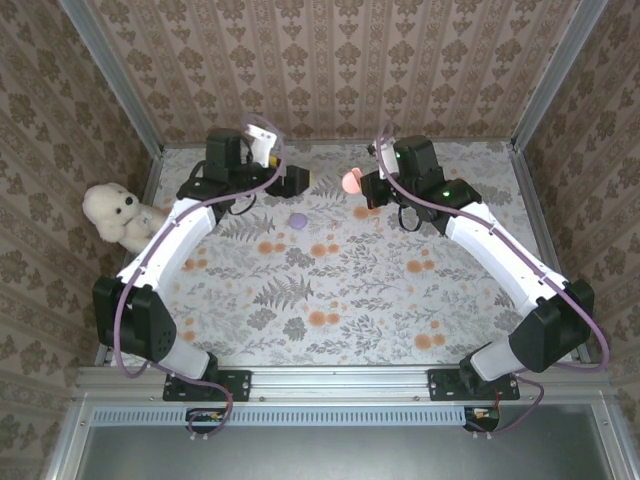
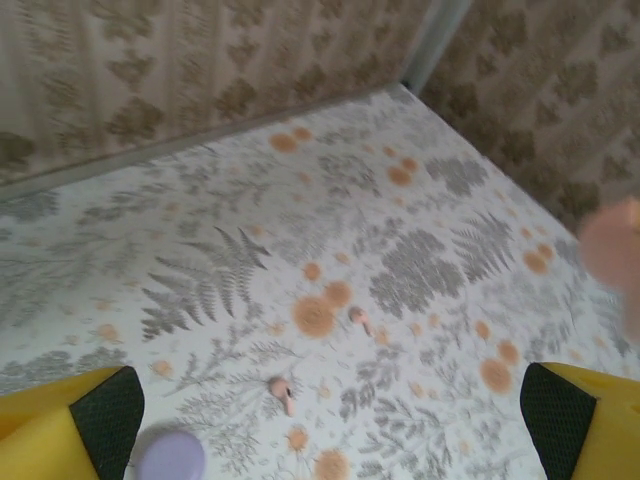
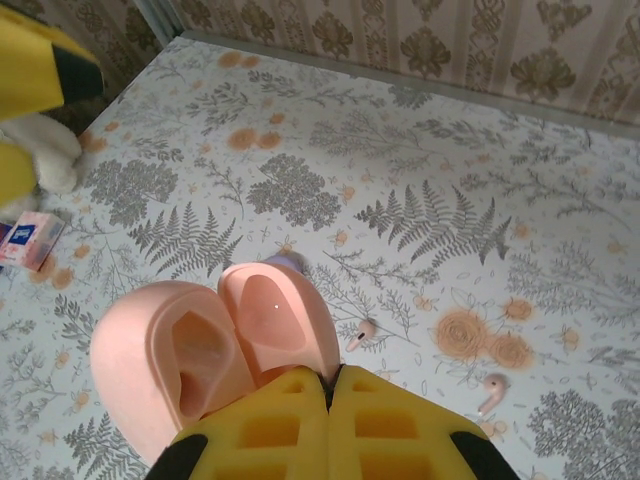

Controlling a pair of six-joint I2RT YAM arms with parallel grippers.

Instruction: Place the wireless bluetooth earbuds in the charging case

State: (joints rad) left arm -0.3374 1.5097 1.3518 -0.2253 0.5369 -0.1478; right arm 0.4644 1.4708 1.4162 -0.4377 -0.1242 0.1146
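Pinching open pink case (image 3: pixel 200 350) at its edge — right jaws pressed together; left jaws spread wide over counter (image 2: pixel 200 200) — two earbuds (image 2: pixel 282 392), lilac pebble (image 2: pixel 170 455) below.

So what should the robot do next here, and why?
Probably lower the open left hand onto the pink earbud closer to it and close. It and the other earbud lie loose on the table, and the right hand is shut on the open pink charging case, which looks empty.
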